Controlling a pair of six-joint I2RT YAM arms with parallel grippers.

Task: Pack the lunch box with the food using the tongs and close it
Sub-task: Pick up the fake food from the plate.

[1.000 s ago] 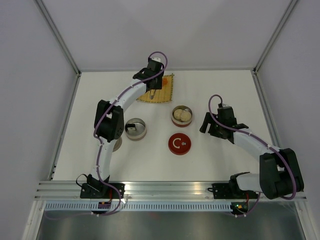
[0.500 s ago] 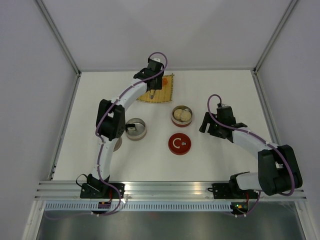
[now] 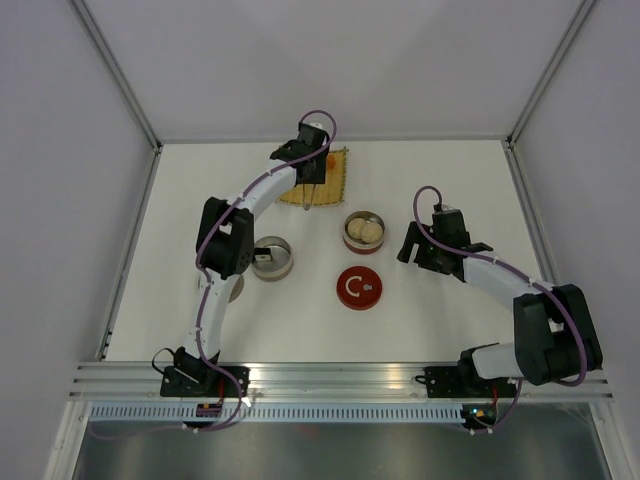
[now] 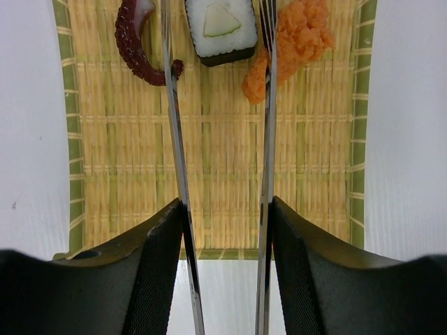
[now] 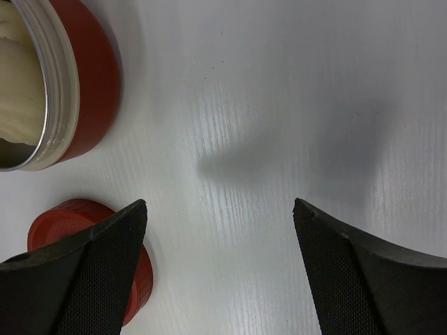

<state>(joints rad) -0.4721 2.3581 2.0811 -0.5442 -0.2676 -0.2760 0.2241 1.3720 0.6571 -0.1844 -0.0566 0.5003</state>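
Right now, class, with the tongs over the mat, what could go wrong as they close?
The tongs straddle the black-wrapped roll, but one arm passes over the dark red-brown piece and the other crosses the orange piece; closing might drag or pinch those too. The tips are out of view; a shallow grip might slip.

The tongs (image 4: 173,125) are thin, mirror-polished metal, lying over a mat (image 4: 223,160) of matt, ribbed bamboo slats. At the top of that frame are a grainy white roll (image 4: 220,24) in a dull black wrap, a rough, crumbly orange piece (image 4: 300,35) and a smooth, knobbly red-brown piece (image 4: 133,45). The left gripper (image 4: 227,202) and right gripper (image 5: 220,204) have matt black, finely cross-hatched fingers (image 5: 91,279), while the white table (image 5: 279,105) is smooth with a soft sheen, the tin (image 5: 91,77) at upper left is glossy red with a brushed metal rim, and the lid (image 5: 52,220) at lower left is satin red.
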